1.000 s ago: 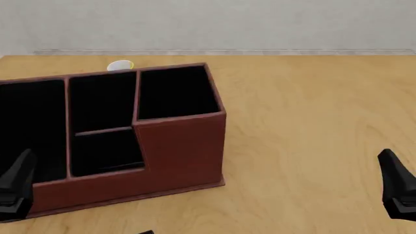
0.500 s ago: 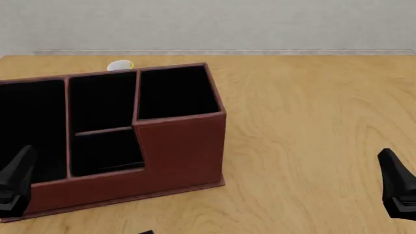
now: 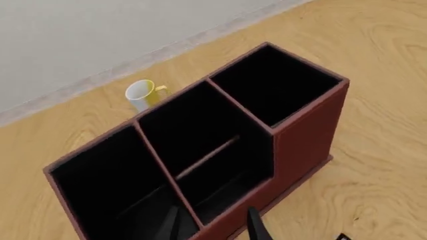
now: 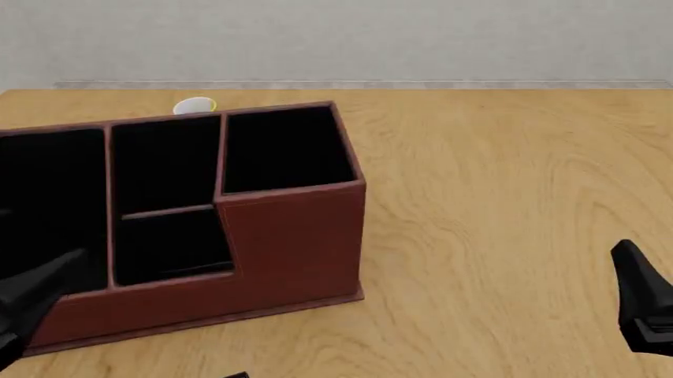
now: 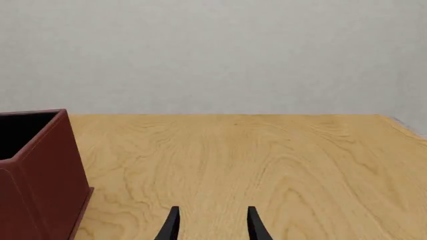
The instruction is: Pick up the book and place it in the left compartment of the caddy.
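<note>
Black book point(image 4: 238, 375) peeks out near the table's front edge; left gripper point(image 3: 212, 226) (open, holding nothing) should come down flat over it.

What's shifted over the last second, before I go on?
Only the left gripper moved: in the front view it swung from pointing up at the table's left edge to lying tilted toward the caddy, near its low front wall. Its fingers are open and hold nothing. The right gripper, the caddy and the mug behind it stayed put. Only a dark sliver shows at the bottom edge, unchanged.
</note>
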You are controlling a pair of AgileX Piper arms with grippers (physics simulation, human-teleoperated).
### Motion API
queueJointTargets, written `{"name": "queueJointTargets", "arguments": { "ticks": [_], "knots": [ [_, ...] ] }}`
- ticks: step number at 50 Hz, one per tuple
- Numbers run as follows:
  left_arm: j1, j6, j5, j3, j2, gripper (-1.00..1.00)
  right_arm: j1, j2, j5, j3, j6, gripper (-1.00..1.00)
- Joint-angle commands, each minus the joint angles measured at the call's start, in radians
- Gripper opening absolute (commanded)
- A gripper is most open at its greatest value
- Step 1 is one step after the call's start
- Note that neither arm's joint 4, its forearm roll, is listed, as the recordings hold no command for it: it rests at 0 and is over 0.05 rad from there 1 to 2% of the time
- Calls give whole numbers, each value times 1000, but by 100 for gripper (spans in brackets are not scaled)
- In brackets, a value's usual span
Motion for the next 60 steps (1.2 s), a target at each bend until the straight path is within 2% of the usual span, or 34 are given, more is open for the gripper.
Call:
{"name": "queueJointTargets", "arguments": {
  "ticks": [1,2,4,6,8,12,14,18,23,25,26,30,39,51,55,60],
  "knots": [
    [-103,71,211,-172,108,100,0,-4,3,1,0,100],
    [-153,95,223,-184,114,100,0,-4,3,1,0,100],
    [-170,108,249,-154,125,100,0,-4,3,1,0,100],
    [-176,98,263,-153,137,100,0,-4,3,1,1,100],
    [-178,120,276,-164,139,100,0,-4,3,1,0,100],
    [-204,101,305,-201,185,100,0,-4,3,1,0,100],
    [-233,59,308,-219,211,100,0,-4,3,1,0,100],
    [-251,68,323,-223,218,100,0,-4,3,1,0,100],
    [-294,37,353,-241,247,100,0,-4,3,1,0,100],
    [-319,31,346,-244,253,100,0,-4,3,1,0,100],
    [-338,3,345,-231,270,100,0,-4,3,1,0,100],
    [-359,13,333,-220,274,100,0,-4,3,1,0,100],
    [-469,-54,272,-175,324,100,0,-4,3,1,0,100],
    [-539,-104,178,-84,379,100,0,-4,3,1,0,100],
    [-568,-142,151,-64,399,100,0,-4,3,1,0,100],
    [-577,-150,130,-33,408,100,0,-4,3,1,0,100]
  ]
}}
